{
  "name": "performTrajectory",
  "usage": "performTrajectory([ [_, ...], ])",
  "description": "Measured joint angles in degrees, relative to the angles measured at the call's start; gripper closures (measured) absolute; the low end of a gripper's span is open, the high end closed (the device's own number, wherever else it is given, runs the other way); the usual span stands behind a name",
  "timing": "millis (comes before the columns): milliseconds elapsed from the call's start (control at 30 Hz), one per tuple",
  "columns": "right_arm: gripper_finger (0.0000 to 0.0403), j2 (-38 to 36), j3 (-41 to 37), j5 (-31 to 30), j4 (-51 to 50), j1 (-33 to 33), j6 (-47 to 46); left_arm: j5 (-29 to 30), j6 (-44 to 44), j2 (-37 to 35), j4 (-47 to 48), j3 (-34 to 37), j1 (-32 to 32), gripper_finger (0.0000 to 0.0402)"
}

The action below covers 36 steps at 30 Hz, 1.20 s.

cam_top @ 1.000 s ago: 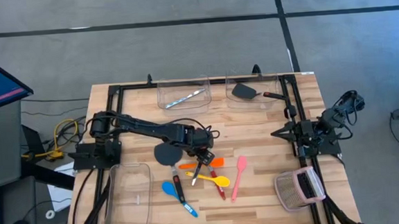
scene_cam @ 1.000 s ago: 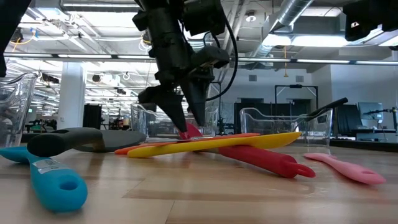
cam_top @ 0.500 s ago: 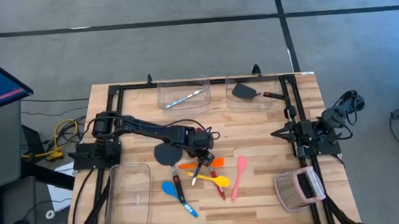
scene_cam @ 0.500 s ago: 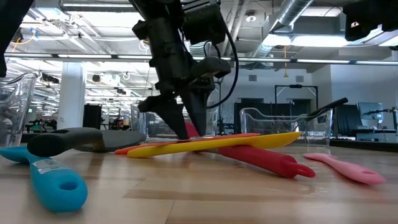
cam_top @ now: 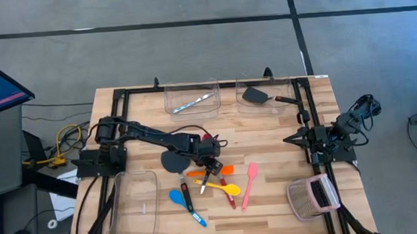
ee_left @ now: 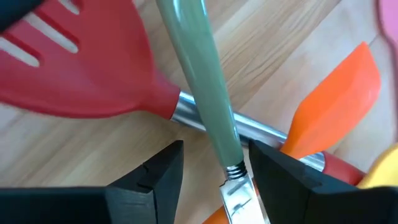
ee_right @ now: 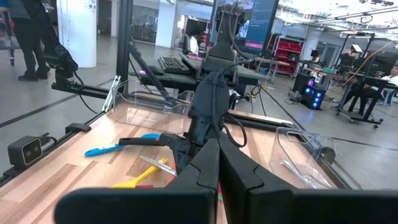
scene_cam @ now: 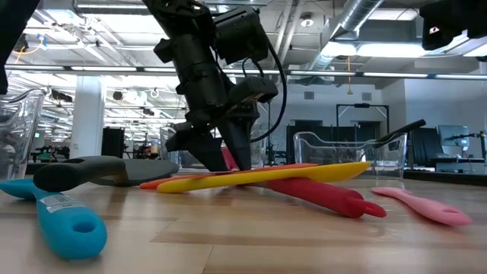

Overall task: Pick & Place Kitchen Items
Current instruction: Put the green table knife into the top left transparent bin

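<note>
Left tool [ee_left: 211, 171] lowered; green-handled utensil [ee_left: 202, 87] between fingers.

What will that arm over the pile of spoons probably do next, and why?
Probably close its fingers. The left gripper is low over the pile, its open fingers on either side of a pale green handle lying across the red spoon. The right gripper waits aside.

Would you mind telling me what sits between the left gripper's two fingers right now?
In the left wrist view, the left gripper straddles a pale green utensil handle with a silvery metal end, which crosses over the red slotted spoon. The fingers are still apart.
</note>
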State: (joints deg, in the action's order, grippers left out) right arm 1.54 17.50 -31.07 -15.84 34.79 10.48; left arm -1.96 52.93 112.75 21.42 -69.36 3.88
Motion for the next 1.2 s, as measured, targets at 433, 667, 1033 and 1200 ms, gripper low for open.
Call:
performTrajectory([
  [433,0.0403,0.0,0.0,0.0,0.0,0.0,0.0,-0.2,0.0,-0.1,-2.0,0.5,0.0,0.03],
  [667,0.0403,0.0,0.0,0.0,0.0,0.0,0.0,-1.4,-0.2,0.0,-2.3,0.5,0.0,0.0369],
  [1033,0.0403,0.0,0.0,0.0,-0.1,0.0,0.0,1.1,-3.0,-3.7,-1.9,0.9,0.0,0.0392],
  [1200,0.0403,0.0,0.0,0.0,-0.1,0.0,0.0,3.6,-3.2,-8.4,-2.0,0.8,0.0,0.0393],
])
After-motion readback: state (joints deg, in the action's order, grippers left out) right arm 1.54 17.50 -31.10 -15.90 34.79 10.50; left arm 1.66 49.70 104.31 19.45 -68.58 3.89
